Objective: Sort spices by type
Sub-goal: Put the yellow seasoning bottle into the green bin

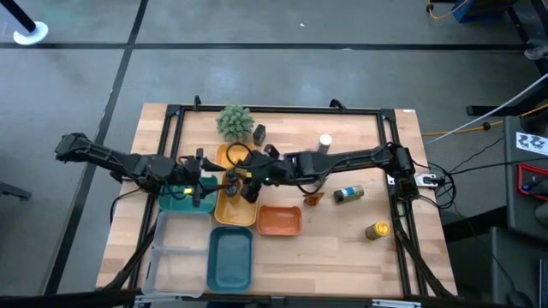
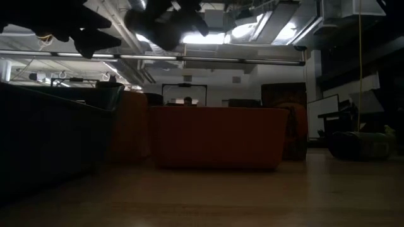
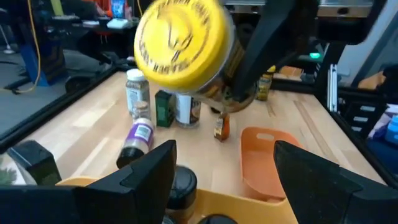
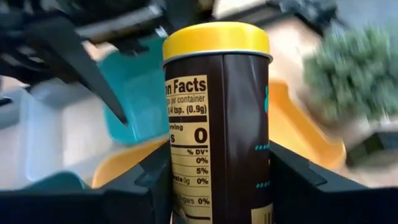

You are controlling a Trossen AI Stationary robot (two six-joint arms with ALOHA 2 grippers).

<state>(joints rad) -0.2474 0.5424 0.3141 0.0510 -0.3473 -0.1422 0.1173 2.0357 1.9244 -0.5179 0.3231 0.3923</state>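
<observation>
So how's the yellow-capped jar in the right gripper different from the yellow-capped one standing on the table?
The held jar is clamped between the right gripper's fingers above the yellow tray; the loose jar stands upright on the bare table, apart from the trays. Both have yellow caps.

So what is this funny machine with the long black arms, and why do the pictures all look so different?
It is a robot with two arms at a wooden table. Each arm ends in a two-finger claw.

One picture looks straight down from above. One sits low at table height, so it is dark. Two come from little cameras on the wrists.

The right claw holds a brown spice jar with a yellow cap over the yellow tray. The left claw is open, right beside it, holding nothing.

On the table are also an orange tray, a teal tray, a fuzzy green plant and more spice jars waiting, like one lying on its side.
</observation>
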